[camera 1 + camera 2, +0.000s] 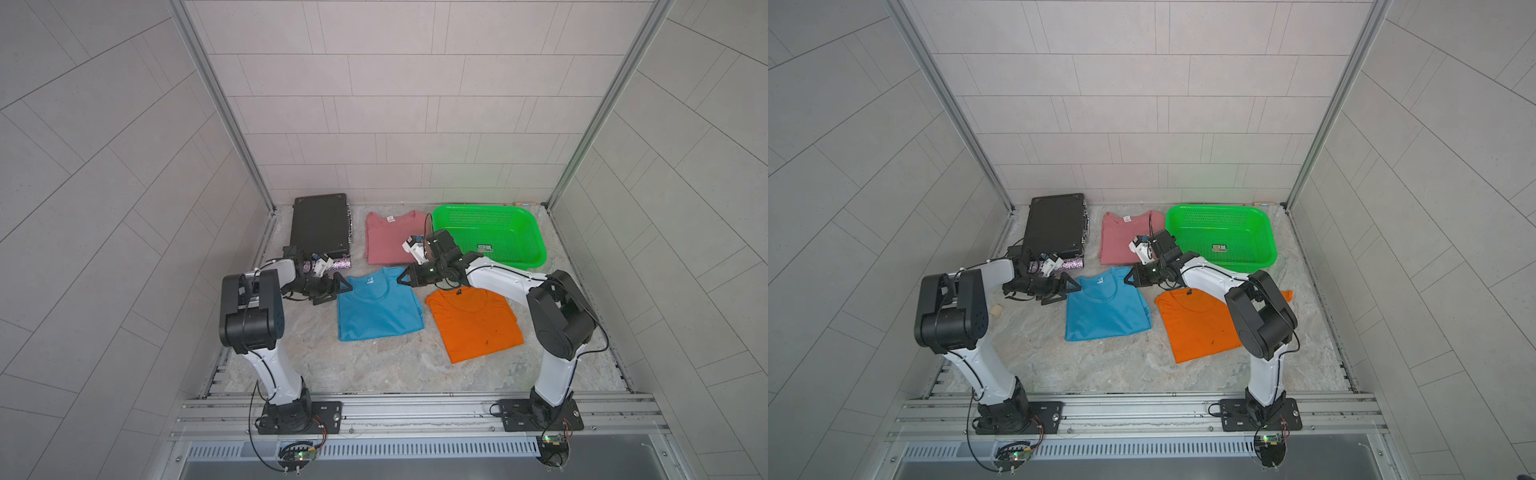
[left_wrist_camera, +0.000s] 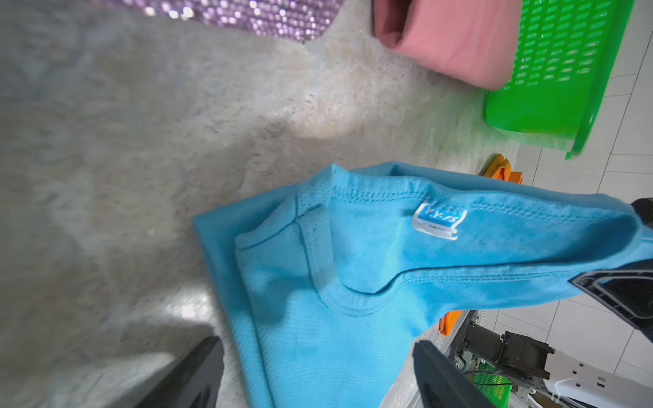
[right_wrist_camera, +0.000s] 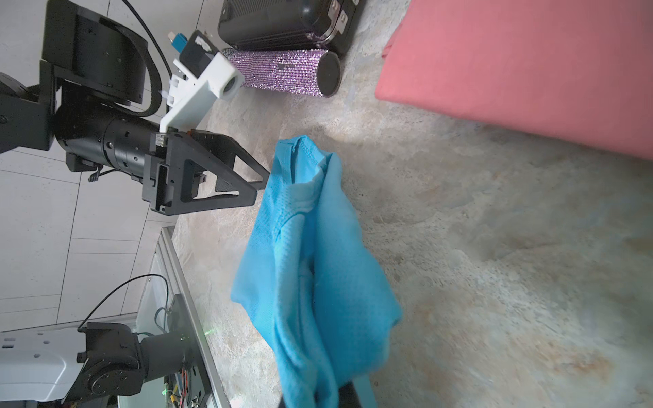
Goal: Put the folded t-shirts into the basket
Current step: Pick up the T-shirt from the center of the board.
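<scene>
Teal cloth is pinched tight in the right gripper [image 1: 400, 279], which has the teal t-shirt [image 1: 376, 309] by one shoulder, lifted a bit off the table [image 1: 374, 365]. Left gripper [image 1: 336, 293] sits at the other shoulder, jaws spread wide. Orange t-shirt [image 1: 473, 320] lies just beside, pink t-shirt [image 1: 388, 241] behind it, green basket [image 1: 523, 262] at the far right.
</scene>
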